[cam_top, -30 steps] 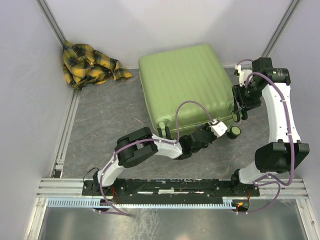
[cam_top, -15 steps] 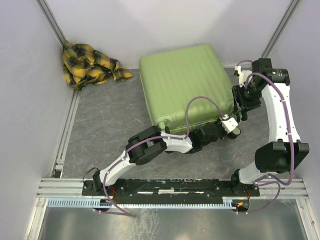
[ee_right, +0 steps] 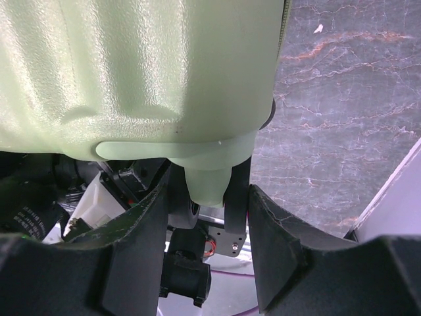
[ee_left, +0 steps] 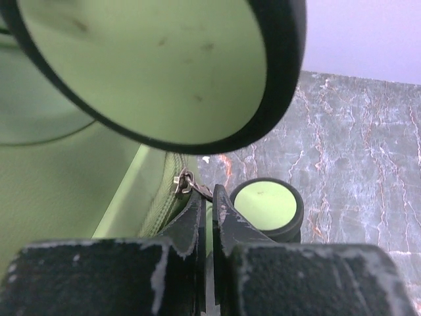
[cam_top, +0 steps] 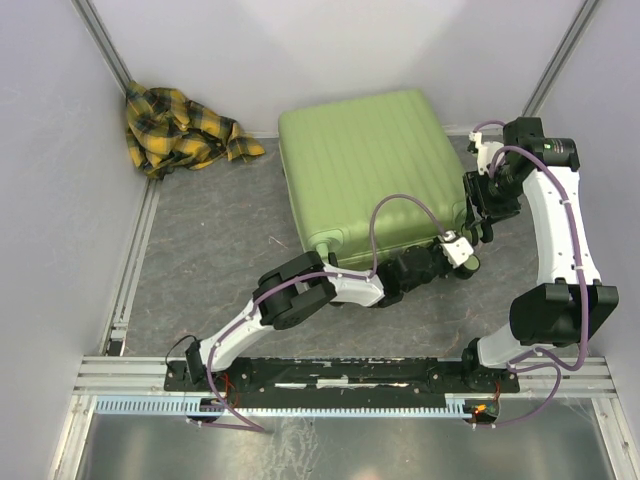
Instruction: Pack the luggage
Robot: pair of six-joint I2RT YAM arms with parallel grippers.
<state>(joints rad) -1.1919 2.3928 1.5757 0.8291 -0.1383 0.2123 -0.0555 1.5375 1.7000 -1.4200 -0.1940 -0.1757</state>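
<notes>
Luggage (cam_top: 360,170) lies closed, left tool (ee_left: 209,199) pinching its zipper pull (ee_left: 185,184).

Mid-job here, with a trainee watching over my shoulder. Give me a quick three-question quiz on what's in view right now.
1. True or false: the luggage lies open.
2. What is the left hand shut on? A) a wheel B) the zipper pull C) a carry handle
3. Fill in: the yellow plaid shirt lies in the far-____ corner, outside the luggage.

Key: 1 false, it is closed. 2 B. 3 left.
</notes>
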